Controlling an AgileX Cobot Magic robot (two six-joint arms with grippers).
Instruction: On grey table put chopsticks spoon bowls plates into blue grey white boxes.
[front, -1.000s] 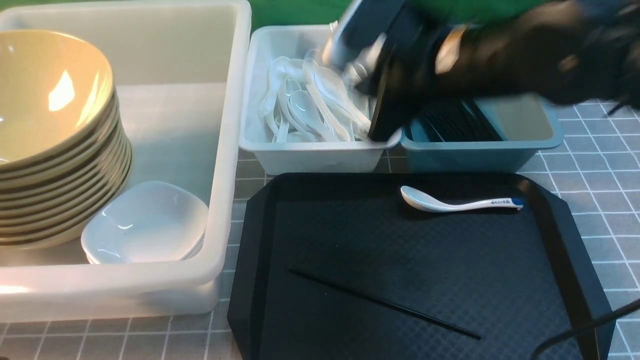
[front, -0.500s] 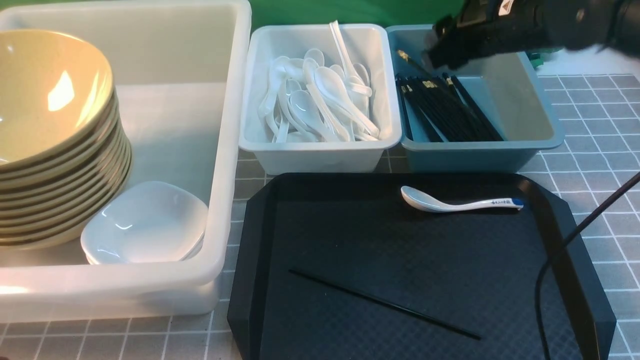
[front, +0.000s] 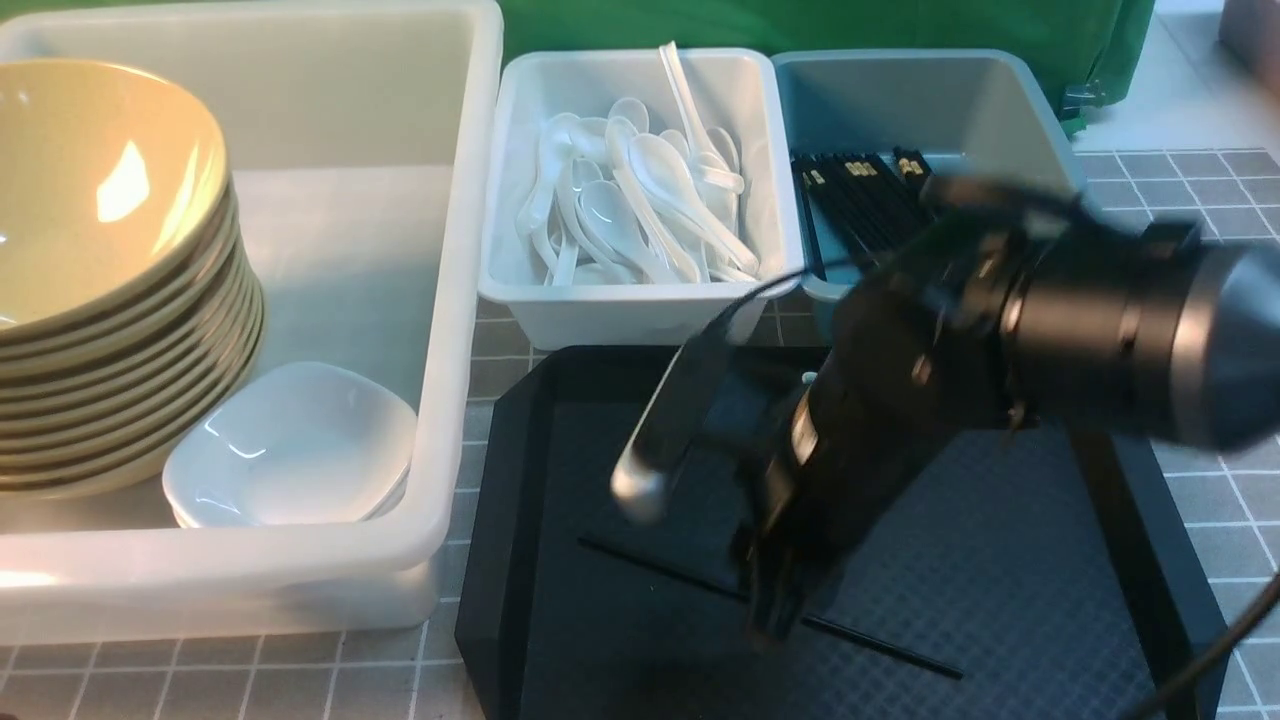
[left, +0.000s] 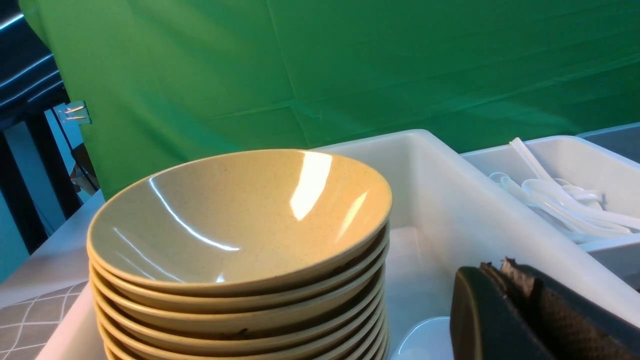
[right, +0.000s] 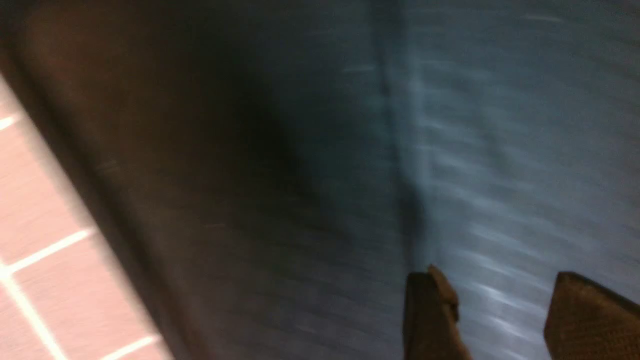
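the right end effector (right: 505, 320) points down over the black tray (front: 1000, 560) with its two fingers spread and nothing between them; in the front view it is smeared by blur, and one finger crosses in front of the single chopstick (front: 880, 648), which lies diagonally on the tray's near half. whether it touches the stick i cannot tell. the right arm behind it covers the far part of the tray. the left end effector (left: 510, 300) has its fingers pressed together on nothing, just beside the stack of bowls (left: 240, 215) and above the translucent white tub (front: 455, 300). the bowls are nested at the tub's left side, and the plates (front: 290, 450) sit in the tub against the foot of that stack. past the tray, the pale bin (front: 640, 310) holds a heap of plain white spoons (front: 640, 210), and right beside it the blue-grey bin (front: 960, 100) holds a bundle of chopsticks (front: 860, 190) along its left wall. tub, bins and tray all rest on the gridded counter (front: 300, 680).
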